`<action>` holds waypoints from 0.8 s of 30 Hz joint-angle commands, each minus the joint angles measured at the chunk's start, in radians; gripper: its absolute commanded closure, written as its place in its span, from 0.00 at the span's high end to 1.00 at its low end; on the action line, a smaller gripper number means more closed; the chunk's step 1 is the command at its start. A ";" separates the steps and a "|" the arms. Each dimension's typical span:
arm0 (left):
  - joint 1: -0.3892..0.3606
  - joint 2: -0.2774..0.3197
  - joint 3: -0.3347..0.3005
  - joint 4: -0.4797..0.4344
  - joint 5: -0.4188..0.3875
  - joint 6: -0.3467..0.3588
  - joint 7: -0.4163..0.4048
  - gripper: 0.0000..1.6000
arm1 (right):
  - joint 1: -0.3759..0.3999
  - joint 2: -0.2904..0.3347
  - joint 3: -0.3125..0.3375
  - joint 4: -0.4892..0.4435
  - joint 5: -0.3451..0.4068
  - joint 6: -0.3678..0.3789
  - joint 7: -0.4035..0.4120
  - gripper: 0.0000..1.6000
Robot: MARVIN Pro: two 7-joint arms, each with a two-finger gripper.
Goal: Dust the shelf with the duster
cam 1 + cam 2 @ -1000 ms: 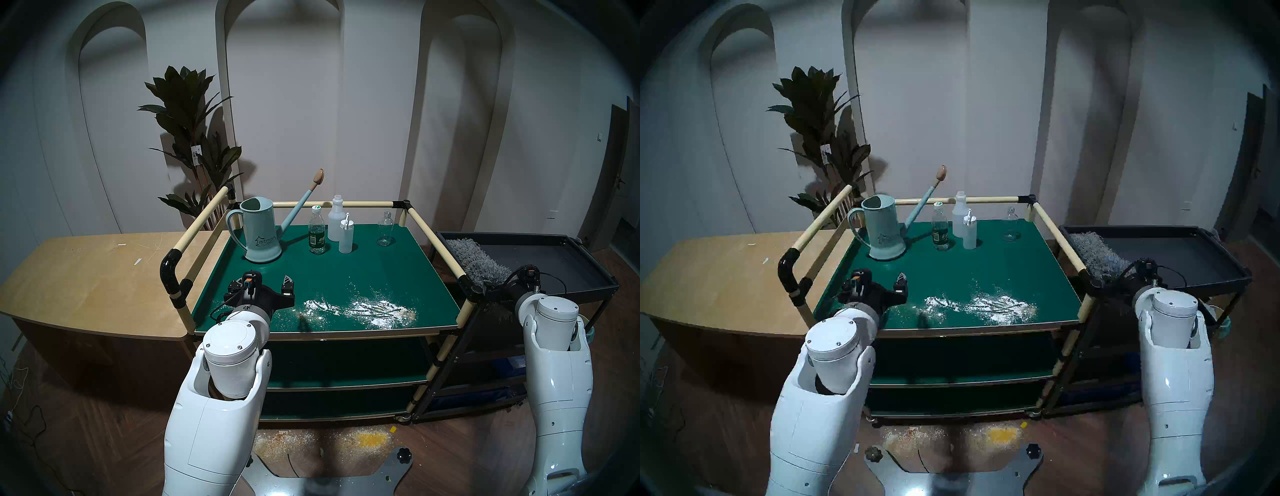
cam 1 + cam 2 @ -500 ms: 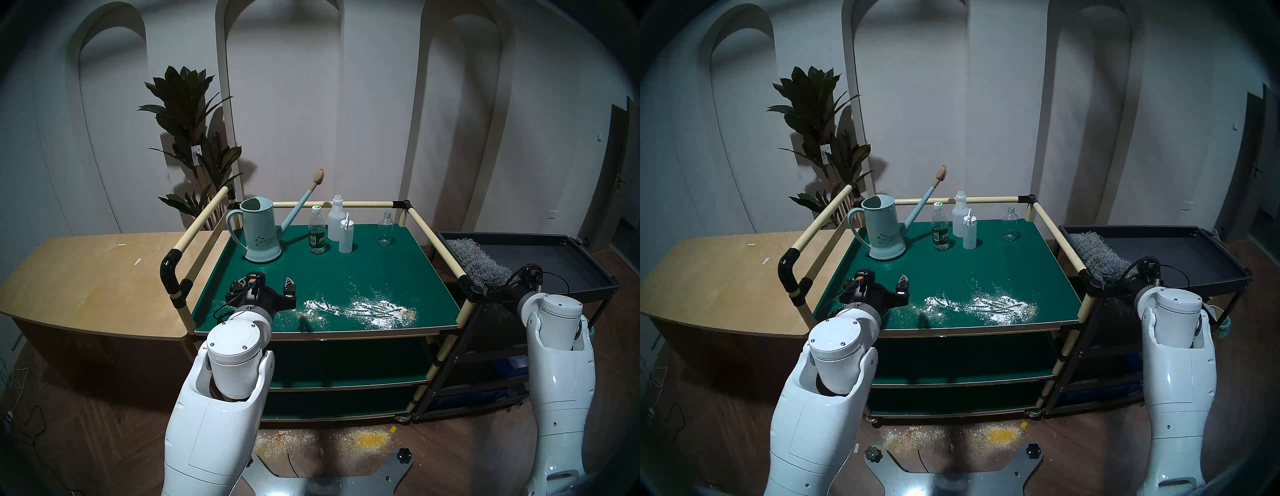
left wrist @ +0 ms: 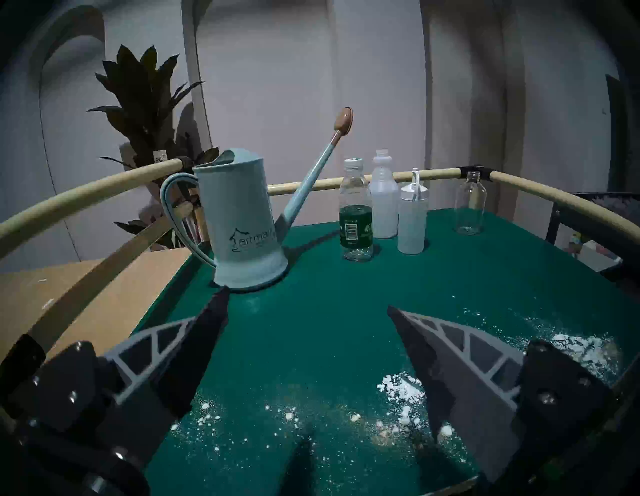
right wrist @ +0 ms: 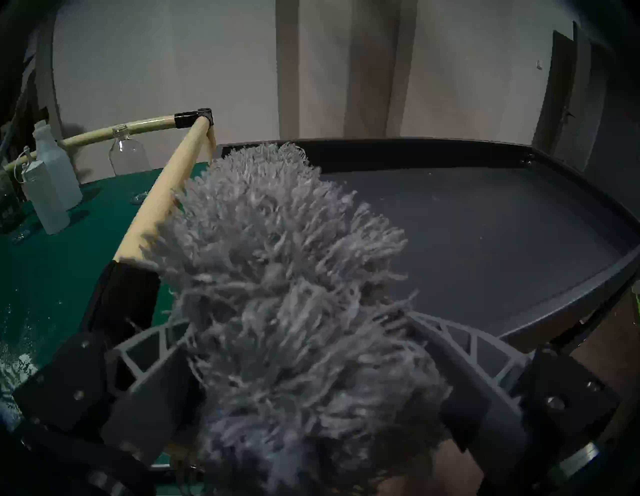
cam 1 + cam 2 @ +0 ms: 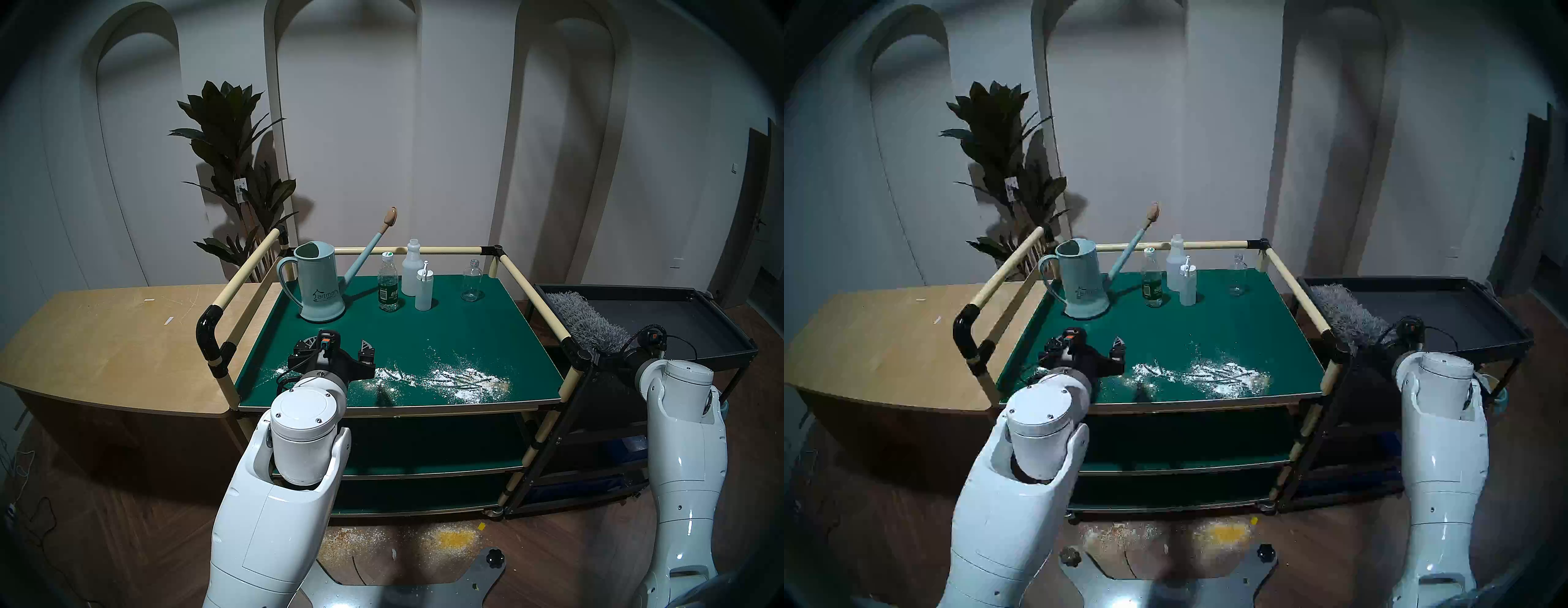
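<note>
Left arm has slid rightward along the front of the shelf since a second ago, baring a patch of white powder it had covered; right arm has edged a little further right and back.

Left gripper hovers low over the green board, jaws spread wide, nothing between them. Wrist view shows powder under and just ahead of it.

Duster lies on the black cart to the right, along its left wall, just beside the cream rail. Right gripper sits at the duster's near end, one finger either side of the shaggy head. Handle hidden under the fluff. Cannot tell whether the fingers press in or only flank it.

Powder spreads across the front of the shelf, densest right of centre. Watering can and four bottles stand along the back, well apart from the mess.

Judgement: step in hand is getting hold of the duster. To do it well:
- close low enough to catch the core or handle, not only loose strands, which would slip
- lift clear of the cart wall and the rail before crossing
- bring the head down flat on the board, sweep along the front strip, away from the bottles
- left arm should give way, since it sits on the sweep path
</note>
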 commanded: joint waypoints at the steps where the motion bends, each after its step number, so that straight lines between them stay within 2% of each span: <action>1: -0.034 -0.023 0.008 -0.007 0.011 -0.012 0.022 1.00 | 0.040 0.020 -0.020 0.047 0.001 -0.013 0.015 1.00; 13: -0.024 -0.033 -0.012 -0.011 0.008 -0.017 0.064 1.00 | 0.072 0.036 -0.087 0.098 -0.004 -0.039 0.038 1.00; 14: -0.022 -0.033 -0.014 -0.011 0.008 -0.018 0.065 1.00 | 0.073 0.036 -0.091 0.099 -0.004 -0.040 0.038 0.78; 16: -0.020 -0.033 -0.018 -0.012 0.005 -0.019 0.068 1.00 | 0.075 0.037 -0.097 0.101 -0.005 -0.042 0.040 0.54; 18: -0.018 -0.034 -0.022 -0.013 0.004 -0.020 0.069 1.00 | 0.075 0.038 -0.104 0.103 -0.005 -0.044 0.043 0.43; 20: -0.016 -0.034 -0.025 -0.014 0.001 -0.022 0.073 1.00 | 0.075 0.037 -0.108 0.103 -0.004 -0.043 0.044 0.41; 22: -0.015 -0.035 -0.028 -0.015 -0.002 -0.023 0.076 1.00 | 0.073 0.036 -0.112 0.101 -0.005 -0.046 0.044 0.31; 24: -0.012 -0.035 -0.032 -0.016 -0.003 -0.024 0.077 1.00 | 0.069 0.035 -0.114 0.095 -0.004 -0.046 0.045 0.27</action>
